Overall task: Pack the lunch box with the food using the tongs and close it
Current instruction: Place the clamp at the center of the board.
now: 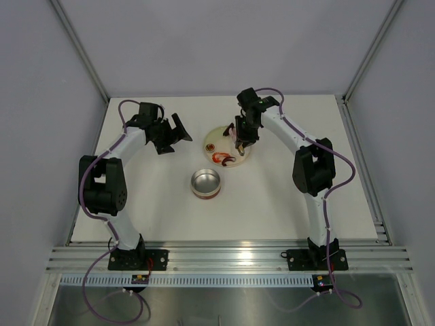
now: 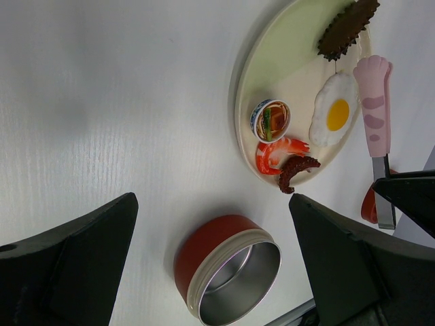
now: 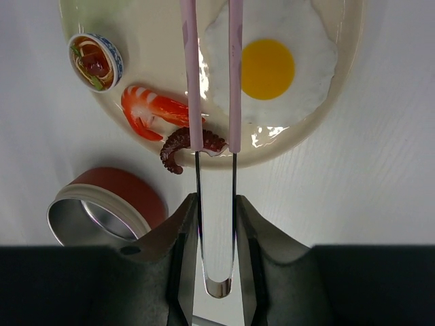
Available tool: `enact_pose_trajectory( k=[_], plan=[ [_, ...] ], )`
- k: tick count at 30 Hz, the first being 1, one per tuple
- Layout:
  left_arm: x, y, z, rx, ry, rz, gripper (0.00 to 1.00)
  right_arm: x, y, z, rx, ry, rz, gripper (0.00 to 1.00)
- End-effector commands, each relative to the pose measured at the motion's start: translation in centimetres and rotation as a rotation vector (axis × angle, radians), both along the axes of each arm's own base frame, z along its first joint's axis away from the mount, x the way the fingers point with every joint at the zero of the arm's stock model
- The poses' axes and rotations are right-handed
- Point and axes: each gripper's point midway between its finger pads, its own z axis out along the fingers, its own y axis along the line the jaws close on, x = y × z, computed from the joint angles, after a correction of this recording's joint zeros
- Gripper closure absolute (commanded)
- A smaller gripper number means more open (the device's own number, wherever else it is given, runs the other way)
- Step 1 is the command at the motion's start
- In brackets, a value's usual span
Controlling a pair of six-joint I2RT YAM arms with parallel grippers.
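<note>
White counter [image 1: 156, 204] under everything: the right pincer [image 3: 216, 217] clamps slim pale pink tongs [image 3: 235, 81] near their joined end, arms stretching ahead across the fried egg [image 3: 272, 68]. The shiny, red-banded lunch box [image 3: 129, 191] stands open, lidless, beside its left finger. The left pincer [image 2: 212, 204] gapes wide, empty.

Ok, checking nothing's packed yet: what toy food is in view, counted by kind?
White-and-yellow fried egg: 1
Orange-red curled shrimp: 1
Dark red curled octopus tentacle: 1
Dark brown spiky piece: 1
Small blue-rimmed noodle bowl: 1
Total: 5

No legible text, no labels, brands, numbers or signs
</note>
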Motion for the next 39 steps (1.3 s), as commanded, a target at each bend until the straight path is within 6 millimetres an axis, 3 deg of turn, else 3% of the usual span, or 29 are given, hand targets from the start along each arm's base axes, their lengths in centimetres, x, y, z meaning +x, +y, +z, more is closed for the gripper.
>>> enact_pose_trajectory(
  k=[1, 13, 39],
  plan=[
    [0.5, 0.1, 1.0, 0.003, -0.044, -0.008, 0.01, 0.8, 0.0, 1.2, -0.019, -0.043, 0.012, 0.67],
    [0.4, 0.3, 0.6, 0.010, -0.035, -0.006, 0.01, 2.0, 1.4, 1.7, 0.034, -0.033, -0.034, 0.63],
    [0.0, 0.7, -0.4, 0.027, -0.018, -0.003, 0.01, 2.6, 3.1, -0.3, 0.092, 0.019, -0.066, 0.57]
  ],
)
